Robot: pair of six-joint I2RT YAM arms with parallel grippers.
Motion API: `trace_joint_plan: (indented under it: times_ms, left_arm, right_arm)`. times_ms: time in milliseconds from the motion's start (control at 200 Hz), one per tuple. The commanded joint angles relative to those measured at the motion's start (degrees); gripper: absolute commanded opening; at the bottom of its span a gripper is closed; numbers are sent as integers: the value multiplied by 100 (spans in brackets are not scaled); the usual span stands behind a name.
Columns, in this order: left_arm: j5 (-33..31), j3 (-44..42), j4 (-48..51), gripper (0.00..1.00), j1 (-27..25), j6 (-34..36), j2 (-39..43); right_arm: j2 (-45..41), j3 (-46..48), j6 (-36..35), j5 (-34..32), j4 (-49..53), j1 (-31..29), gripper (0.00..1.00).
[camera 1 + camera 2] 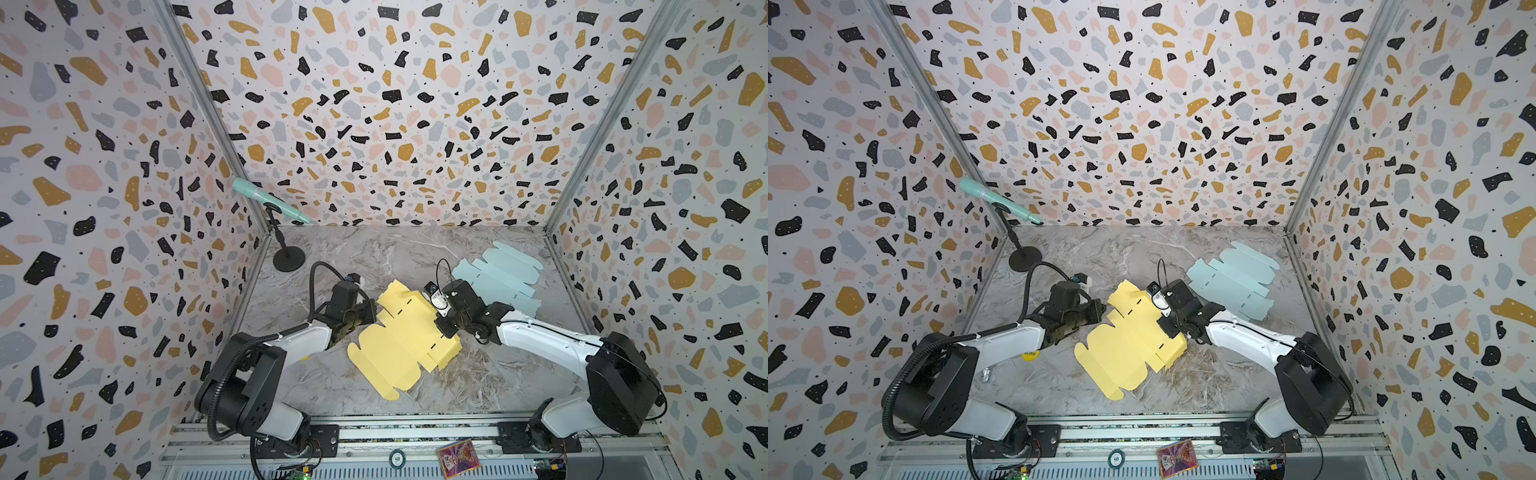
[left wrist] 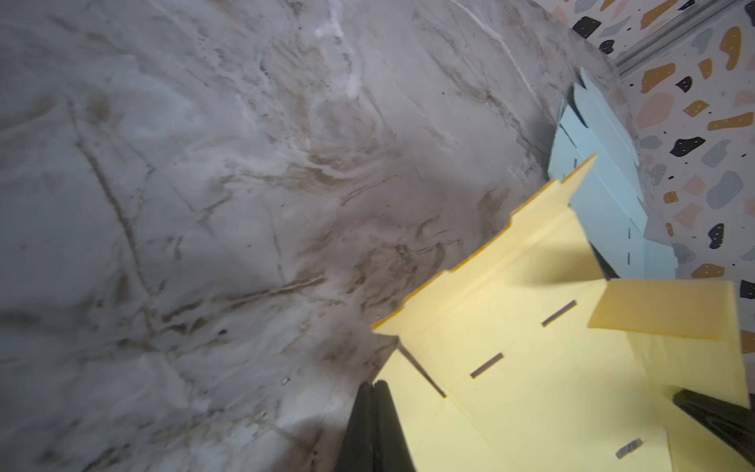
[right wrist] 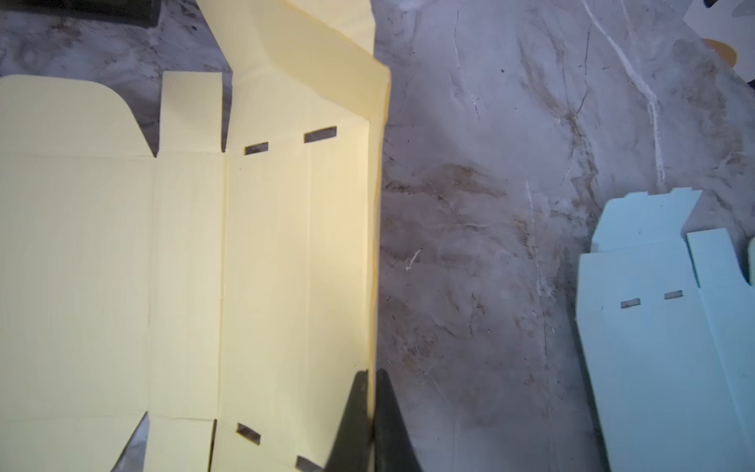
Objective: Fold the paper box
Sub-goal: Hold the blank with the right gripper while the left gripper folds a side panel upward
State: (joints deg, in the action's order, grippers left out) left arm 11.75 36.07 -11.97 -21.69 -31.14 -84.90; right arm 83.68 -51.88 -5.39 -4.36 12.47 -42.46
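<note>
Surface: grey marble-pattern tabletop [image 1: 374, 249], enclosed by terrazzo-print walls [image 1: 374, 104] on aluminium framing [image 1: 199, 95]. We note a teal microphone [image 1: 266, 200] on a black stand [image 1: 289, 259] in the far left corner, and a pale blue box blank [image 1: 498, 278] lying flat at the far right.

Writing: a round token [image 1: 397, 458] on the front rail [image 1: 415, 434] reads "50". We cannot read the card [image 1: 458, 459] beside it.

The yellow paper box [image 1: 403, 345] lies unfolded mid-table between both grippers. The right gripper [image 3: 371, 380] pinches the raised flap [image 3: 378, 204] along the box's right edge, jaws narrow on the paper. The left gripper [image 2: 372, 388] sits at the box's left edge with its tips pressed together. We cannot tell whether paper lies between them.
</note>
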Motion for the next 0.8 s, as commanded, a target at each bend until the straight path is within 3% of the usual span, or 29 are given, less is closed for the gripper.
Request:
trace_joint_plan:
  times_ms: [0, 320, 796]
  left_arm:
    - [82, 36, -63, 0, 142, 359, -88]
    - [181, 271, -201, 0, 122, 500, -792]
    - [492, 73, -684, 0, -168, 345, -631]
  right_arm:
    - [-72, -269, -83, -110, 108, -45, 0]
    - [-40, -367, -118, -138, 133, -86, 0]
    - [144, -508, -252, -230, 213, -155, 0]
